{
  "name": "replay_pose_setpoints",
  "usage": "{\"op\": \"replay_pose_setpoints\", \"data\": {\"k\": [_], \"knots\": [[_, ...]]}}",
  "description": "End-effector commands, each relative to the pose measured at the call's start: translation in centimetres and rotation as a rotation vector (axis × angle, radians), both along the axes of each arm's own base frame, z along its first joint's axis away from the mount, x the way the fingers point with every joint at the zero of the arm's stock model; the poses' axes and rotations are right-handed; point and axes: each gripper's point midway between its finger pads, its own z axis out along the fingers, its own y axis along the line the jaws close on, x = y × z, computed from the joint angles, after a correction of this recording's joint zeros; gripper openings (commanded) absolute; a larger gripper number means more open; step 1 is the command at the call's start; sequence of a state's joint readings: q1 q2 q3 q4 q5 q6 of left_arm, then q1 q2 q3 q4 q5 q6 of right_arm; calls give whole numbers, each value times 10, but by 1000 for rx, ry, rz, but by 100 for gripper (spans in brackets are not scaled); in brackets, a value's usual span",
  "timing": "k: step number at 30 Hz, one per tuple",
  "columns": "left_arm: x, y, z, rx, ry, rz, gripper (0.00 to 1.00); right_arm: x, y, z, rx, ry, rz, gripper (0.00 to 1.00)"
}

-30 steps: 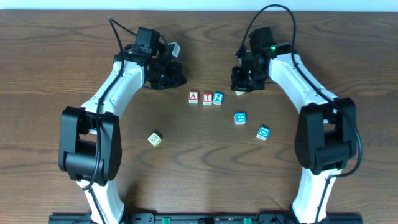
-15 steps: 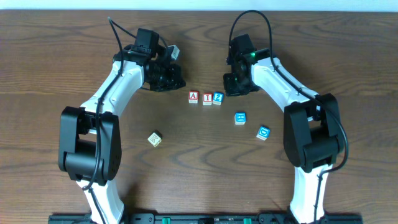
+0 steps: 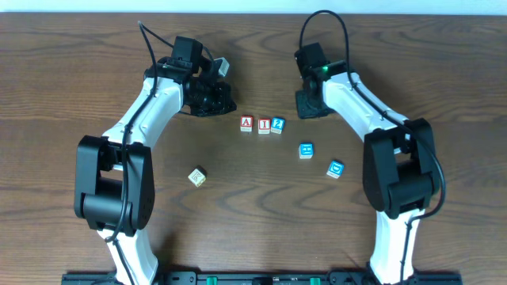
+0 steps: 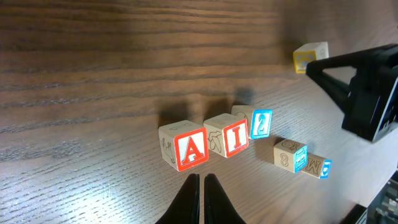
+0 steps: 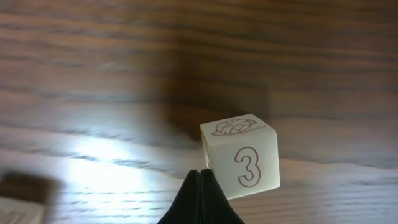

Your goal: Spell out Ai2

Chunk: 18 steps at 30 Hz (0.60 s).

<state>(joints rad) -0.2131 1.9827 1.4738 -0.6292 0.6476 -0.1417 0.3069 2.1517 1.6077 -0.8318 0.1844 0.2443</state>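
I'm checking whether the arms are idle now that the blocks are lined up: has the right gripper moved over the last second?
Yes. The right gripper swung left toward the 2 block, then eased slightly back to the right.

I see left arm [image 3: 146, 111] reaching forward, elbow out to its side, wrist turned inward; left gripper [image 4: 202, 179] fingertips pressed together. Right arm [image 3: 360, 95] mirrors it, wrist angled toward centre; right gripper [image 5: 200, 174] fingertips also closed tight
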Motion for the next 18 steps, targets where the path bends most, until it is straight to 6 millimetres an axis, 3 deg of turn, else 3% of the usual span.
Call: {"op": "replay_pose_setpoints", "data": {"k": [1, 7, 11, 18], "knots": [[-1, 5, -6, 22, 2, -12, 6, -1, -12, -8, 14, 19, -72, 1], [2, 17, -14, 102, -4, 16, 6, -20, 47, -8, 332, 132, -38, 1], [4, 21, -16, 113, -8, 26, 6, -25, 59, -6, 405, 160, -28, 1], [-3, 20, -37, 91, 17, 62, 6, -33, 76, -4, 442, 186, -3, 1]]}}
